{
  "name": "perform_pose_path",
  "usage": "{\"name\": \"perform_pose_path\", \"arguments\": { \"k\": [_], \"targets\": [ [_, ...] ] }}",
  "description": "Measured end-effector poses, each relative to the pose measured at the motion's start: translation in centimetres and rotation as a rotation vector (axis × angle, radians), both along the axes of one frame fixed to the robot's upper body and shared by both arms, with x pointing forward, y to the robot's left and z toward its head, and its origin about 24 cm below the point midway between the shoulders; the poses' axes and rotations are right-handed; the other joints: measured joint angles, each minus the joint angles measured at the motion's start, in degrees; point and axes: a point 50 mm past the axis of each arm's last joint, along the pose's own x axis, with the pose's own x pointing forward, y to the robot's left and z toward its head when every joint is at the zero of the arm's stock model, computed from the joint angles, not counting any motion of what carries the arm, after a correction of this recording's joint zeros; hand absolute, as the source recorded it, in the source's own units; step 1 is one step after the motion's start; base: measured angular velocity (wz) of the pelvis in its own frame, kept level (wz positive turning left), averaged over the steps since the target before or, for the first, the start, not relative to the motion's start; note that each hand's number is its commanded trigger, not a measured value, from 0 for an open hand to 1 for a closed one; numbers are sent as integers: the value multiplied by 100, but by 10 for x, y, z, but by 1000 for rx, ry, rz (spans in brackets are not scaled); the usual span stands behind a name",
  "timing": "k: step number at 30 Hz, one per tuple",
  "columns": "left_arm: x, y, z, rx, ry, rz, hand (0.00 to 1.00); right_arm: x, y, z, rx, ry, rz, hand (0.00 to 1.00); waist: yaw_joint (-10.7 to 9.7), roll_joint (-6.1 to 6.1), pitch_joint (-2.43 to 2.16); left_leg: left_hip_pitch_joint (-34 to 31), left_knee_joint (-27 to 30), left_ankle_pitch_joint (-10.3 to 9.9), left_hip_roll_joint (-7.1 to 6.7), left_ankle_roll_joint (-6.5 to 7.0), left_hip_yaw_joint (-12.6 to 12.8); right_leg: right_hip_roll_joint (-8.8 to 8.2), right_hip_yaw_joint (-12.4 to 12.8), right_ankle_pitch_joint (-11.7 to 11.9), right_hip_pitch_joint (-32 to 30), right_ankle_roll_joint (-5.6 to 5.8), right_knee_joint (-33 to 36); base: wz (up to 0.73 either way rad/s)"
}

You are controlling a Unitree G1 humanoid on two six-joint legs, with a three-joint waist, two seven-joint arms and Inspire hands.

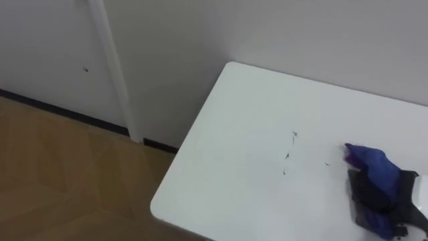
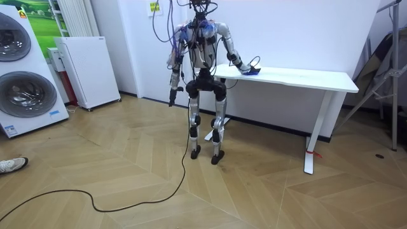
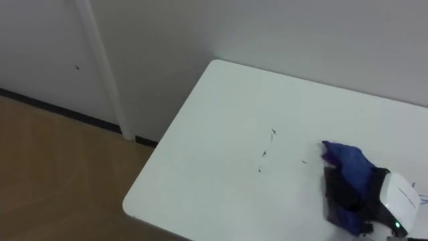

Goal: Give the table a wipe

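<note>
White table [image 1: 234, 154] against wall [image 1: 301, 33], dark specks [image 1: 287, 155]; right hand [image 3: 342, 193] clutches blue cloth [image 3: 344, 157].

We see soft, even light in both eye views. The white table [image 1: 227, 167] is the brightest surface, and there is no hard glare on it. The wall [image 1: 281, 33] across the top of the frame reads a dimmer grey, and the wooden floor [image 1: 60, 174] at lower left is dimmer too. In the room view we find bright indoor light. A faint shadow lies on the wall beneath the table, and the floor grows paler toward the lower right.
</note>
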Motion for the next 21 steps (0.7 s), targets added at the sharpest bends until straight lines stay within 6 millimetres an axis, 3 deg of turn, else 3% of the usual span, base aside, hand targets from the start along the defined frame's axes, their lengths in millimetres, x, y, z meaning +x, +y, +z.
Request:
{"name": "perform_pose_path", "arguments": {
  "k": [3, 6, 8, 9, 11, 13, 15, 19, 21],
  "targets": [
    [5, -11, -4, -31, 9, -47, 0, 19, 11, 4, 0, 12, 22, 100, 171, 58, 4, -9, 8, 8, 27, -10, 21, 54, 152, 30, -159, -54, 91, -39],
    [11, -19, -7, -54, 11, -55, 0, 49, 41, 15, 10, 26, 164, 100, 415, 82, 25, -129, 4, 29, 61, -46, -15, 124, 203, 96, -391, -142, 174, -60],
    [13, -20, -7, -62, 9, -59, 0, 66, 68, 19, 32, 12, 280, 100, 435, 67, 75, -206, 6, 55, 100, -86, -19, 166, 217, 123, -478, -180, 164, -15],
    [16, -23, -8, -70, 4, -74, 0, 76, 82, 23, 40, -4, 335, 100, 474, 95, 134, -217, 2, 64, 112, -101, -13, 179, 217, 119, -534, -189, 168, 4],
    [23, -28, -8, -84, -14, -105, 0, 89, 93, 30, 25, -20, 395, 100, 537, 136, 146, -312, 3, 76, 112, -116, -24, 180, 219, 96, -650, -204, 163, 10],
    [17, -29, -8, -90, -2, -103, 0, 97, 96, 37, 24, -51, 419, 100, 569, 119, 147, -389, -10, 108, 97, -135, -104, 175, 129, 92, -706, -206, 155, 22],
    [8, -28, -8, -89, 16, -93, 0, 95, 93, 36, 16, -61, 436, 100, 491, 110, 147, -400, -16, 113, 85, -138, -176, 170, 72, 82, -684, -201, 145, 23],
    [-9, -21, -6, -74, 49, -61, 0, 69, 79, 22, -2, -71, 432, 100, 169, 45, 132, -353, -7, 114, 17, -137, -218, 109, -150, 36, -408, -141, -22, 45],
    [-8, -17, -5, -57, 45, -61, 0, 54, 67, 15, -8, -68, 373, 100, 168, -6, 107, -271, -30, 115, -10, -134, -145, 68, -206, -11, -268, -95, -56, 43]
  ]
}}
